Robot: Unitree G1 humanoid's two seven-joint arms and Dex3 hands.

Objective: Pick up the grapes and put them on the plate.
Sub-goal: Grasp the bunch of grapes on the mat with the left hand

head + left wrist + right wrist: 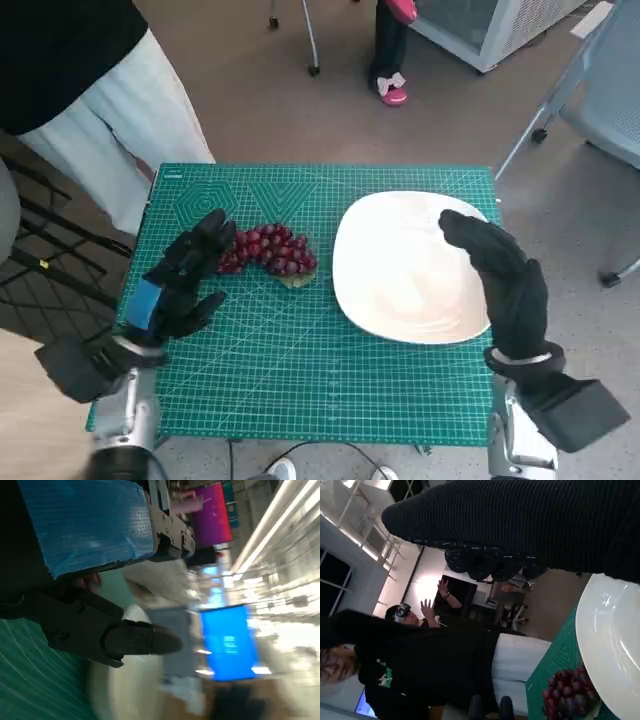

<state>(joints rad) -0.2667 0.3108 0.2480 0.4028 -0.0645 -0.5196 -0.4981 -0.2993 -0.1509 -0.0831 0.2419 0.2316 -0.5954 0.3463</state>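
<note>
No brand names, labels or readable writing show in any view; the green cutting mat (330,370) that covers the small table carries only a printed grid and pale line patterns.

A bunch of dark red grapes (268,251) lies on the mat, left of centre. The berries are round, glossy and tightly packed, forming a low mound that is longer than it is deep. A small greenish-brown bit shows at the bunch's near right edge. In the right wrist view the same grapes (567,694) appear just beside the plate's rim, resting on the green mat.

The white plate (400,300) is wide, shallow and sits on the right half of the mat, just beside the grapes but not touching them. Nothing lies on it.

The left hand (180,280), black with blue tape on its back, hovers at the left end of the bunch. Its fingers (215,232) are spread apart and are well above the berries, not touching them. It holds nothing.

The right hand (505,285), in a black knitted glove, hangs over the plate's right edge with its fingers loosely extended, holding nothing.

A person in a black top and white trousers (120,130) stands beyond the table's far left corner.
</note>
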